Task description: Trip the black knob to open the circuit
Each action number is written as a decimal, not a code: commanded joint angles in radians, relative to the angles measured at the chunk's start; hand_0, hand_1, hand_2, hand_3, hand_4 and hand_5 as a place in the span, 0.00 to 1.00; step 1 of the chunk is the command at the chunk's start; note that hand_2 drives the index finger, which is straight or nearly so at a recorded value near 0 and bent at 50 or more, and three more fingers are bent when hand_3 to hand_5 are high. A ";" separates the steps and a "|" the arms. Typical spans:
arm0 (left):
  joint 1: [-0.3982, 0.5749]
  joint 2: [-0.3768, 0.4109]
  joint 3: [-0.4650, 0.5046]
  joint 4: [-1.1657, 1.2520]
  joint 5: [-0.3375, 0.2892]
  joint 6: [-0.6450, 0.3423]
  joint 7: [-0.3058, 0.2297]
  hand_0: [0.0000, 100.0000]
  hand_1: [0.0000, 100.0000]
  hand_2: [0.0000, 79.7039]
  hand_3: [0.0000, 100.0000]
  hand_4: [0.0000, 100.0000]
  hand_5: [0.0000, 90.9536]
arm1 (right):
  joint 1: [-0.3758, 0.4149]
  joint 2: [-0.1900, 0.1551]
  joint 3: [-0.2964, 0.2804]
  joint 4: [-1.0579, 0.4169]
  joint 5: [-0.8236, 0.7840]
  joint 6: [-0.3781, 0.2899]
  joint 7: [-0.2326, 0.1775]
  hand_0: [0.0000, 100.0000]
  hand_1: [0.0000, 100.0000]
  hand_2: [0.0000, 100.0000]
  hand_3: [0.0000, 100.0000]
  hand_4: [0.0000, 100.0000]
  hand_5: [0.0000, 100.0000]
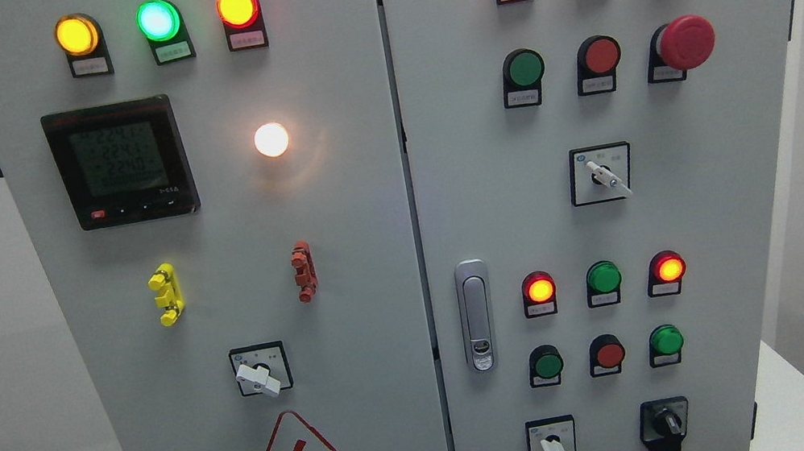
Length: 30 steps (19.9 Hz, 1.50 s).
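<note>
1. head view: the grey metal two-door electrical cabinet (366, 207) fills the frame; neither robot hand shows, so their state cannot be told.
2. the black rotary knob (665, 423) sits at the right door's lower right corner, nothing covering it.
3. just left of it is a white-handled selector switch (554, 446); above it a small green round push button (666, 341).
4. the silver door latch handle (477, 315) stands well to the left.

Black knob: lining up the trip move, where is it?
In the head view, the black knob sits at the right door's bottom right, right of a white-handled selector switch, below a green button.
</note>
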<state>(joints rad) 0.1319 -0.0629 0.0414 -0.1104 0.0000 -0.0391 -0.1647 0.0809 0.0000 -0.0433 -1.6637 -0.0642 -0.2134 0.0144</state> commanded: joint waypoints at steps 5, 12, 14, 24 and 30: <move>0.000 0.000 0.000 0.000 -0.023 -0.001 0.001 0.12 0.39 0.00 0.00 0.00 0.00 | -0.010 0.017 0.002 -0.074 -0.002 0.009 -0.001 0.00 0.00 0.00 1.00 1.00 1.00; 0.000 0.000 0.000 0.000 -0.023 0.001 0.001 0.12 0.39 0.00 0.00 0.00 0.00 | -0.019 0.017 0.007 -0.093 -0.002 0.028 -0.001 0.00 0.00 0.00 1.00 1.00 1.00; 0.000 0.000 0.000 0.000 -0.023 0.001 0.001 0.12 0.39 0.00 0.00 0.00 0.00 | -0.024 0.015 0.007 -0.091 -0.002 0.042 -0.001 0.00 0.00 0.00 1.00 1.00 1.00; 0.000 0.000 0.000 0.000 -0.023 0.001 0.001 0.12 0.39 0.00 0.00 0.00 0.00 | -0.032 0.015 0.020 -0.067 -0.002 0.046 -0.001 0.00 0.00 0.00 1.00 1.00 1.00; 0.000 0.000 0.000 0.000 -0.023 0.001 0.001 0.12 0.39 0.00 0.00 0.00 0.00 | -0.032 0.017 0.034 -0.067 -0.002 0.046 -0.001 0.00 0.00 0.00 1.00 1.00 1.00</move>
<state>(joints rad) 0.1319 -0.0629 0.0414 -0.1104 0.0000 -0.0390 -0.1647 0.0503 0.0000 -0.0124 -1.7328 -0.0660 -0.1674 0.0142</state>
